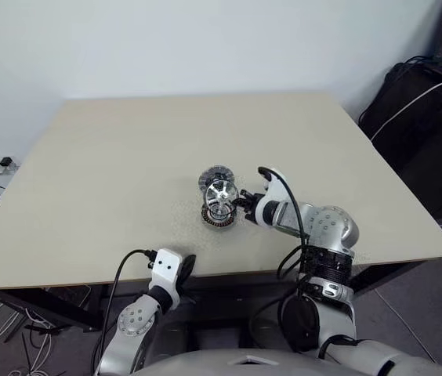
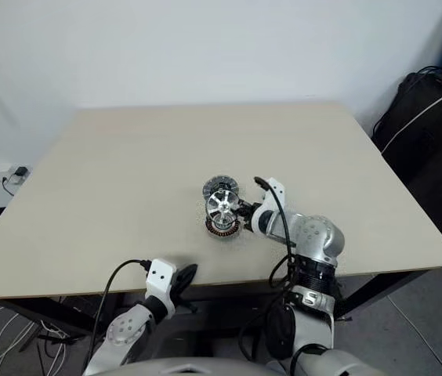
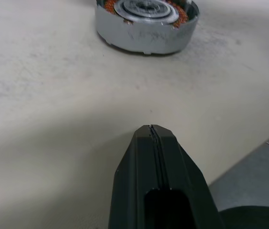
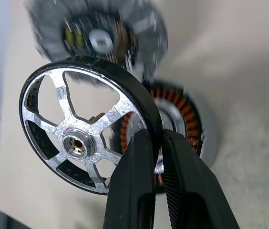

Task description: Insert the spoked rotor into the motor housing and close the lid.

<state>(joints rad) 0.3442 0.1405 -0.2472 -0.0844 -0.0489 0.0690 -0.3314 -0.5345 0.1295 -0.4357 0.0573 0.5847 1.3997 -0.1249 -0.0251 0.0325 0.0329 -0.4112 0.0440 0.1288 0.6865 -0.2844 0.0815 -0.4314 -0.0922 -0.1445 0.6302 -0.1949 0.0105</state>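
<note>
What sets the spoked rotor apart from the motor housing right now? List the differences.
The spoked rotor is pinched at its rim by the right hand and held up at a tilt; the motor housing lies flat on the table. The rotor is an open wheel of silver spokes in a black ring; the housing is packed with copper windings. Both are round.
</note>
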